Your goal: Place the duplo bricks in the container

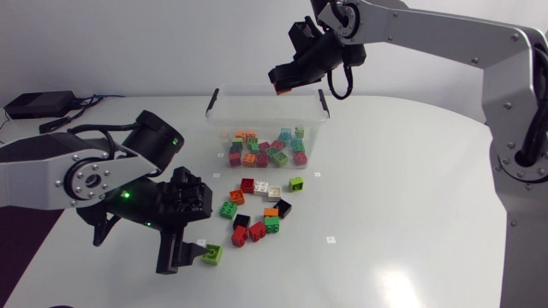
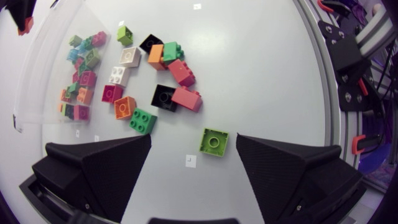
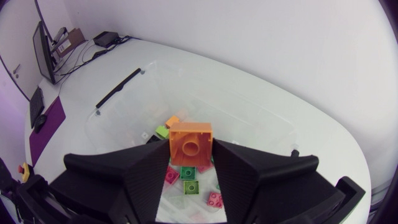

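The right hand [image 3: 191, 163] pinches an orange brick [image 3: 191, 143] between its fingers, above the clear container [image 1: 257, 109], in which many bricks [image 1: 265, 152] lie. The left hand [image 2: 193, 142] is spread low over the worktop [image 1: 402, 188]. A lime brick [image 2: 214, 142] sits at the mouth of its gap, touching neither finger. Loose bricks [image 1: 261, 210] lie clustered between that hand and the container.

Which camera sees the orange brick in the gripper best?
Right wrist view: the orange brick is big and central, held by the right gripper. Head view shows just a sliver; left wrist view, at most a speck.
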You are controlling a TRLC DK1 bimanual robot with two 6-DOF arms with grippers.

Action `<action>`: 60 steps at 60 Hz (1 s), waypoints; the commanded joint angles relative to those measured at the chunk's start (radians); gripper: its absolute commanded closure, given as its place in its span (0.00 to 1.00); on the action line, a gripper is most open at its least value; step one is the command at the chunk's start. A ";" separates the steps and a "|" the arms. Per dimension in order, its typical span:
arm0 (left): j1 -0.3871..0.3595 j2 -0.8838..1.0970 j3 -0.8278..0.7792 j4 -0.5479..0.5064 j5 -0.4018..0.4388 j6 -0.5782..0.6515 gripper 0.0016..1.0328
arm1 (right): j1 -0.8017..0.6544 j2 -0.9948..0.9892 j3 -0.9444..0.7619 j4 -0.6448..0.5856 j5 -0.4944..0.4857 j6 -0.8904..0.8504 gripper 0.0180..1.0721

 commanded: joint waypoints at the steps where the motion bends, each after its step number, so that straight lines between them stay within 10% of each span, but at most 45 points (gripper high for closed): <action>1: -0.020 0.043 -0.021 -0.018 -0.010 0.067 0.08 | 0.012 0.039 0.047 -0.001 0.021 0.022 0.22; 9: -0.032 0.094 -0.023 -0.021 -0.029 0.109 0.08 | 0.016 0.019 0.031 -0.012 0.029 0.025 0.05; 36: -0.046 0.241 -0.021 -0.008 -0.062 0.169 0.16 | 0.050 -0.419 -0.535 0.114 0.018 0.002 0.05; 60: -0.032 0.270 -0.044 0.025 -0.060 0.176 0.42 | 0.098 -0.590 -0.894 0.140 0.126 0.058 0.05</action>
